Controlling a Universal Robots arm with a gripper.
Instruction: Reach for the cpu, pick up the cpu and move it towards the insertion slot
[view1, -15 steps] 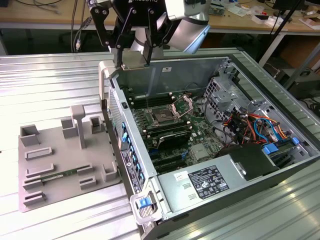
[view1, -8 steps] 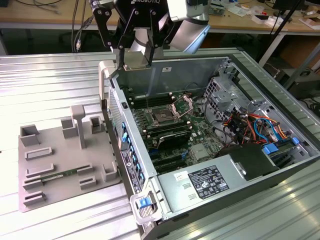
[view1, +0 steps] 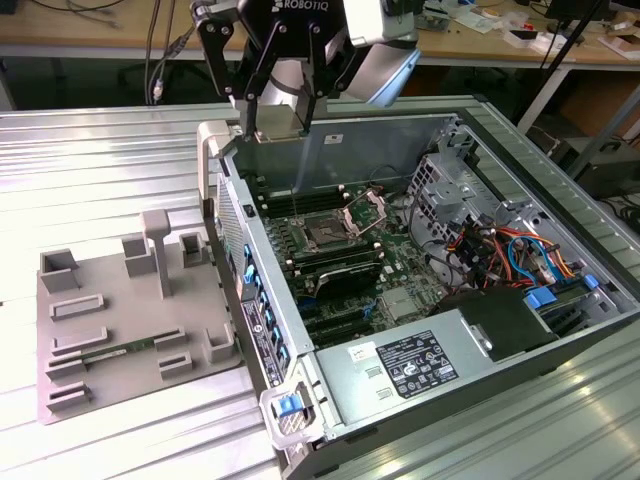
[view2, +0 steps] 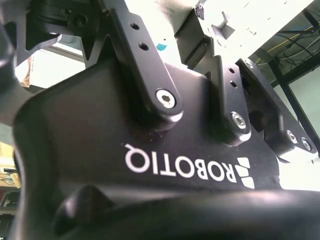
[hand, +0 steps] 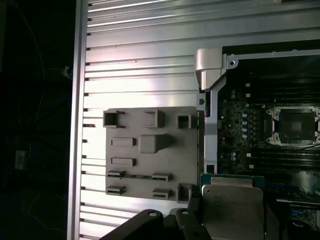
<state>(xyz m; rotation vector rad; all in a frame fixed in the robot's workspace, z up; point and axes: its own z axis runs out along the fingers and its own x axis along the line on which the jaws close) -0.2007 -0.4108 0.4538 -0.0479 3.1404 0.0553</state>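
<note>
In the first wrist view the cpu (hand: 232, 207), a flat square chip with a pale silver top and a green edge, sits clamped at the gripper's black finger links (hand: 150, 222). In the exterior view my gripper (view1: 278, 122) hangs high over the back left corner of the open computer case (view1: 300, 330). The insertion slot (view1: 325, 235) lies below and towards the exterior view's right, a dark square socket with its silver bracket (view1: 366, 212) swung open. The same slot (hand: 295, 125) is in the first wrist view, apart from the cpu. The second wrist view looks at the gripper's black body (view2: 150, 150).
A grey fixture tray (view1: 130, 320) with raised blocks and pockets lies on the ribbed metal table (view1: 90, 170) beside the case. Inside the case are long memory slots (view1: 335, 262), a drive cage (view1: 440, 185), coloured cables (view1: 500, 245) and a power supply (view1: 410, 365).
</note>
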